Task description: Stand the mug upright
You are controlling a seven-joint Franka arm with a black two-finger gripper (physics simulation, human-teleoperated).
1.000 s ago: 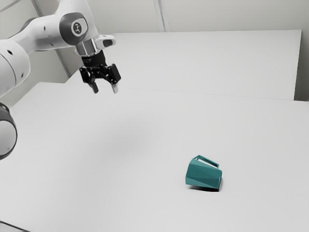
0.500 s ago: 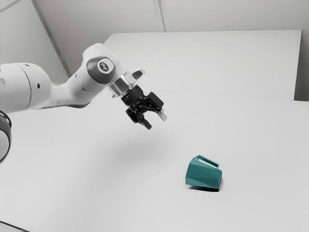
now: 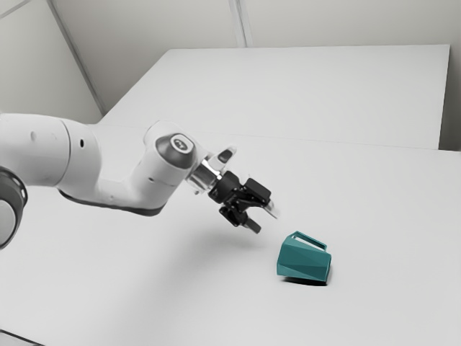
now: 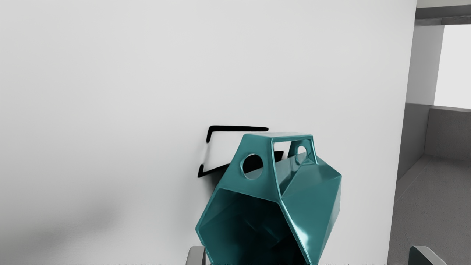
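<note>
1. And there was the mug point(image 3: 304, 259), down on its side on the surface point(image 3: 389, 209), its handle point(image 4: 257, 145) uppermost. Not upright, then, so the righting was what this moment called for!
2. The step in hand looked like the reach for a grip. The hand point(image 3: 263, 218) hung tilted above the surface, aimed down toward the mug, and the exterior view showed a gap between the two.
3. The fingers point(image 4: 195, 256) stood wide apart, with nothing clamped between them.
4. Where was the mug from there? Lower than the hand and off toward the exterior view's right, near but apart. Its open mouth point(image 4: 250, 228) faced back at the hand, and in the wrist view the body sat closer to one fingertip than the other.
5. So the next move, as I judged it, wanted a small sideways correction to centre the mug, then an advance until the fingers straddled its walls, and only then a squeeze.
6. The danger: a fingertip catching the rim and shoving the mug along. Those slanted facets could have slipped, too, once the turn to bring the mouth upward came.
</note>
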